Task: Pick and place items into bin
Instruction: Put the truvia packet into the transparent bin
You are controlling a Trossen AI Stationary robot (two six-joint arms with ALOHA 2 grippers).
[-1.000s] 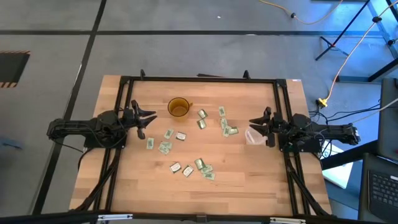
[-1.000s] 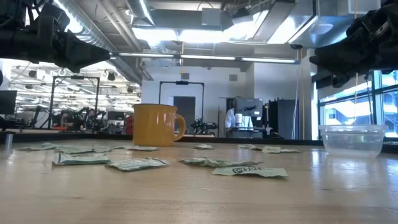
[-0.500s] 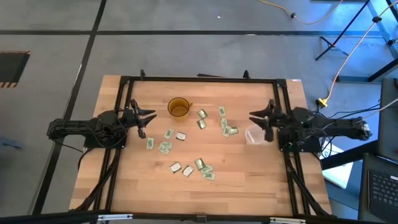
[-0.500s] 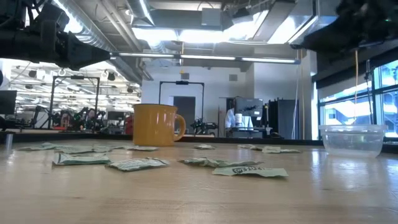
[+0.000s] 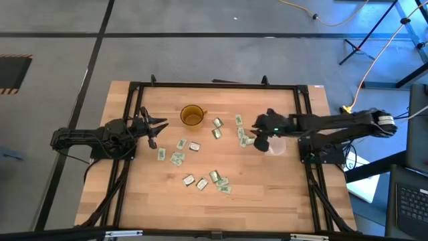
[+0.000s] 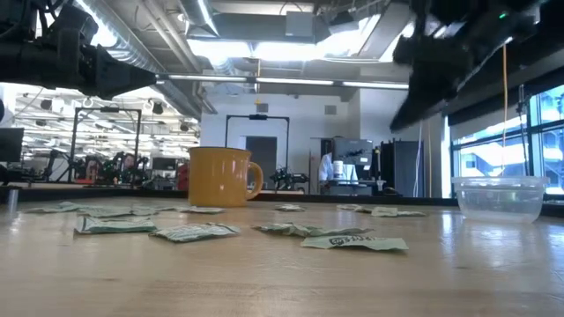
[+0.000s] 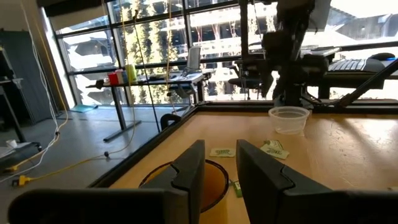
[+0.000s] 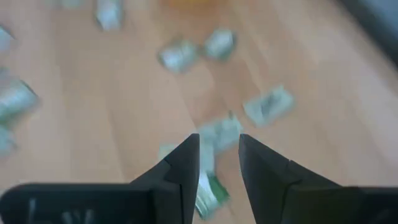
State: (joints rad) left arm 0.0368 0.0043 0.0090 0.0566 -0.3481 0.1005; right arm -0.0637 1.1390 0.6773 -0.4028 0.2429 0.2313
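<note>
High view: right gripper (image 5: 258,136) hangs over packets (image 5: 245,140), the bin (image 5: 275,146) just behind it; left gripper (image 5: 151,128) waits beside the cup (image 5: 192,116).

Right wrist view: fingers (image 8: 184,163) stand apart, empty, packets below.

Left wrist view: fingers (image 7: 187,169) apart, empty, cup just ahead.

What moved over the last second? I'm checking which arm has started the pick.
The right gripper swung out from the table's right edge over the small pale green wrapped packets, jaws open, empty. The left gripper, amber cup and clear plastic bin stayed put.
</note>
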